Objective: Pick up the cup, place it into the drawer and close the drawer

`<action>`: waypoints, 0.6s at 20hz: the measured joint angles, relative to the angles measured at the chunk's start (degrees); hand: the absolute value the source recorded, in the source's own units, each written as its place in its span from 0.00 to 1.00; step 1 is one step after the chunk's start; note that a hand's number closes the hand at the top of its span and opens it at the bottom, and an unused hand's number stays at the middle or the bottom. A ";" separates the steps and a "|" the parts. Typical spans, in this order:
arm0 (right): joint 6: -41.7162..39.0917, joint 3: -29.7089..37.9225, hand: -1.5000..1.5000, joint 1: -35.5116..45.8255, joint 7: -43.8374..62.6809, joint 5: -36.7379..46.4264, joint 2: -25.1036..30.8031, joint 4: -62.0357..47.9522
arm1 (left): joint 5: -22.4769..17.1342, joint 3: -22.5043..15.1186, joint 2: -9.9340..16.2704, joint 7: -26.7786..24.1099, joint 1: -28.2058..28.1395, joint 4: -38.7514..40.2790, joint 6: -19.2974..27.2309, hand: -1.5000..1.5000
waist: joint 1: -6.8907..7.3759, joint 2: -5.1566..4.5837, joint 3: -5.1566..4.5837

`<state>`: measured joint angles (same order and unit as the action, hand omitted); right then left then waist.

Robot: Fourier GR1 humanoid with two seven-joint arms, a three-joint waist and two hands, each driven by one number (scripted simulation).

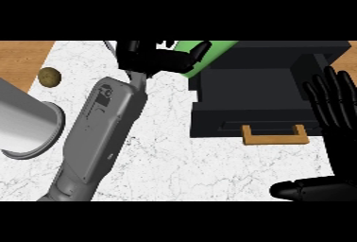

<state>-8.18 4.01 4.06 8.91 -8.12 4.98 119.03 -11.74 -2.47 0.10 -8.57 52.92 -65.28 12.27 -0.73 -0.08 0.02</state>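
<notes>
Counter (pixel 174 156): white marble with grey veining, filling most of the head view; seen steeply from above.
Wood (pixel 24 59): brown band at upper left, beyond the marble's slanted edge; a sliver also at upper right.
Ball (pixel 49 77): small, olive-brown, round; lying on the marble just inside its edge.
Cylinder (pixel 28 123): large, grey, metallic; entering from the left edge, its open rim facing right and down, over the marble.
Drawer (pixel 258 99): black box at upper right, pulled open, dark inside; front panel toward the viewer.
Handle (pixel 275 134): tan, U-shaped; fixed to the drawer's front, jutting over the marble.
Cup (pixel 203 56): green; at the top centre, at the drawer's upper left corner; only part showing, the rest hidden by fingers.
Cup axis: tilted, running from lower left to upper right; which end is the mouth cannot be told.
Left hand (pixel 157 56): black, at the end of a grey forearm crossing the marble diagonally; fingers curled round the cup, clamped on it.
Right hand (pixel 331 104): black, at the right edge beside the drawer; fingers straight and spread apart, pointing up, thumb low at the bottom right; holding nothing, resting.
</notes>
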 measured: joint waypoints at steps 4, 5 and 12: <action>0.02 0.80 0.00 1.33 0.50 -0.52 0.53 -0.72 | -1.37 -3.40 -0.06 -1.09 3.91 5.58 3.71 1.00 | -0.26 -0.05 0.00; -0.07 0.30 0.00 0.64 -0.01 -0.12 0.19 -0.69 | -2.00 -3.91 -0.07 -1.00 4.90 6.66 4.53 1.00 | -0.28 -0.05 -0.01; -0.62 0.78 0.00 0.45 -0.35 -0.92 0.37 -0.72 | -6.88 -6.92 -0.09 -5.39 11.73 18.78 8.14 1.00 | -0.88 -0.20 0.01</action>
<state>-8.80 4.79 4.51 8.55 -9.04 5.35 118.31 -18.63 -9.38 0.01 -13.97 64.65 -46.50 20.41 -1.61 -0.28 0.03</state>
